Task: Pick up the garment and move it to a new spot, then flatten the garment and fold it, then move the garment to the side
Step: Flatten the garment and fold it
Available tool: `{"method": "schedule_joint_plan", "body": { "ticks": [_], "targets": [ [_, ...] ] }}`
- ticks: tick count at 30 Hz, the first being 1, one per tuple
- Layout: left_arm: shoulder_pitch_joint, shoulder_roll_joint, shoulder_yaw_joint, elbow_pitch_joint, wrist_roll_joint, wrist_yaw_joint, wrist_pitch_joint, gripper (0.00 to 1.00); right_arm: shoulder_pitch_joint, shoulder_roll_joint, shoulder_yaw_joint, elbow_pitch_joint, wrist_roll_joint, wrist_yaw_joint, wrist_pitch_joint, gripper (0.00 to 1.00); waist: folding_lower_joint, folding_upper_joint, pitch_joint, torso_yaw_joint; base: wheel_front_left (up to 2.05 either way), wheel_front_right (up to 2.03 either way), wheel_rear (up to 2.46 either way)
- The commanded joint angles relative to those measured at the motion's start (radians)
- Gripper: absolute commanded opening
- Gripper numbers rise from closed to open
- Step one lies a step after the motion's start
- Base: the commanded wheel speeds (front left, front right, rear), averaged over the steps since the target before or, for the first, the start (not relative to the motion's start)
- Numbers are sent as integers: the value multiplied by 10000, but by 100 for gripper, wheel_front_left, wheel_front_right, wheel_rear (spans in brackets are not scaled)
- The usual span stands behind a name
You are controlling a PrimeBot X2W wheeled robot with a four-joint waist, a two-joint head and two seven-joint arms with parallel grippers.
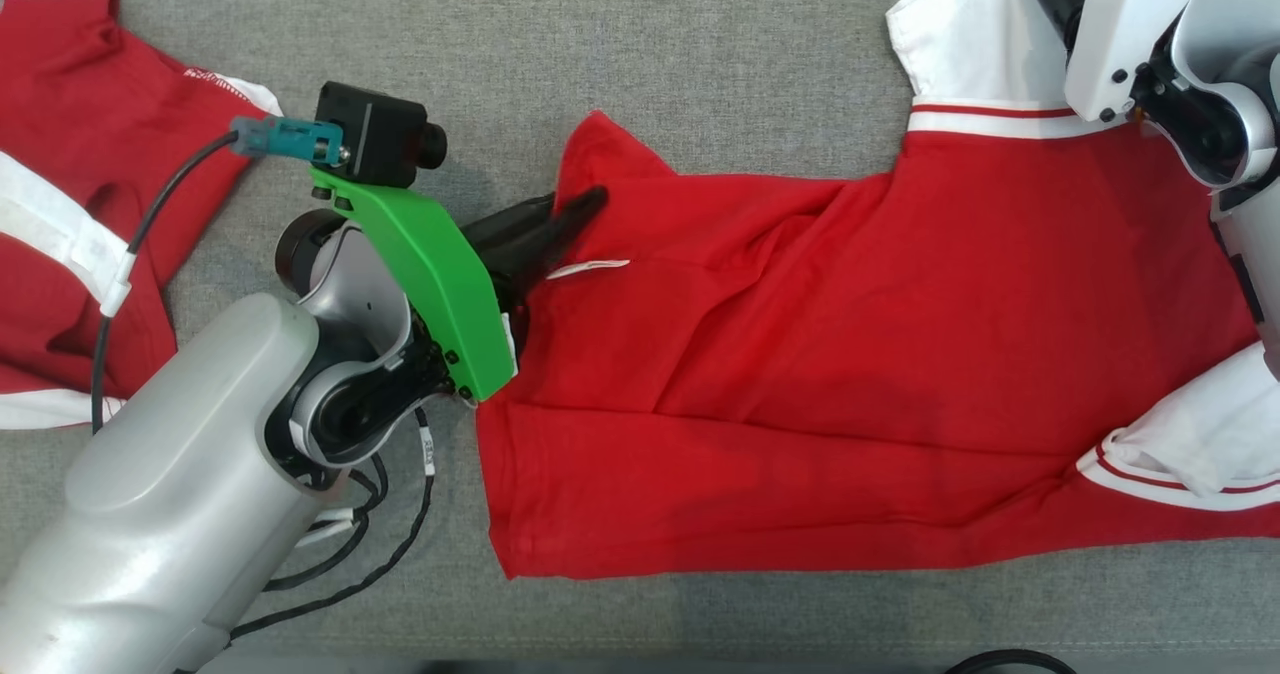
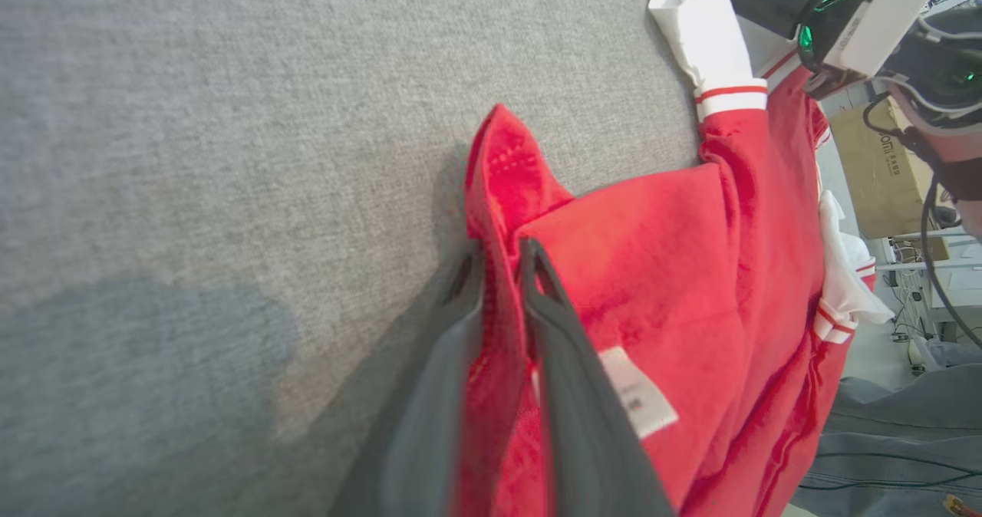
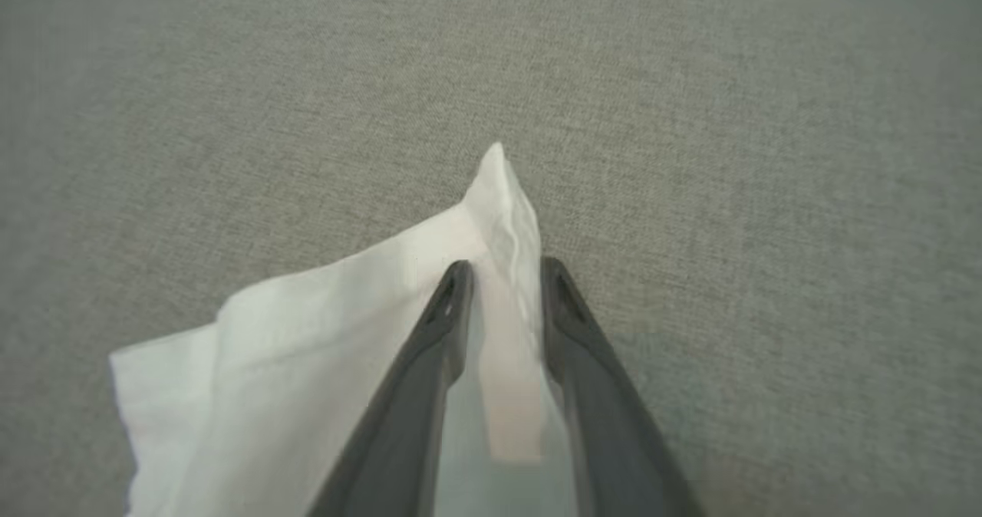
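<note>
The garment (image 1: 850,354) is a red top with white sleeves, lying spread across the grey cloth surface (image 1: 700,44). A white label (image 1: 590,268) shows near its left hem. My left gripper (image 1: 575,216) is at the hem's far corner. In the left wrist view its fingers (image 2: 564,363) are shut on a raised fold of the red garment (image 2: 652,271). My right gripper (image 3: 505,271) is at the white sleeve (image 1: 960,34) at the top right. Its fingers (image 3: 437,333) stand a little apart on either side of a peaked corner of the white sleeve (image 3: 307,333).
A second red and white garment (image 1: 70,204) lies at the left edge, with a black cable (image 1: 150,219) crossing it. More cables (image 1: 380,544) hang under my left wrist. A cardboard box (image 2: 882,172) stands beyond the table's end.
</note>
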Motion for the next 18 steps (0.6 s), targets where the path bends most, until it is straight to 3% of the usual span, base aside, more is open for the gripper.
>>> {"method": "schedule_joint_plan", "body": {
  "ticks": [1,8,18],
  "targets": [
    [71,15,80,38,-207,-49,-50,0,-24,-27,31,77,148,-1,-85,0,-1,0,-68,-70,0,0,0],
    [654,614,609,-273,-679,-14,-317,0,192,-366,-46,-14,890,-1,-563,0,-1,0,-541,-341,0,0,0],
    [1770,1444,1518,-1101,-1327,645,-930,0,1157,-1244,-459,-673,2038,-3,-1061,0,-1,0,-1264,-632,0,0,0]
  ]
}}
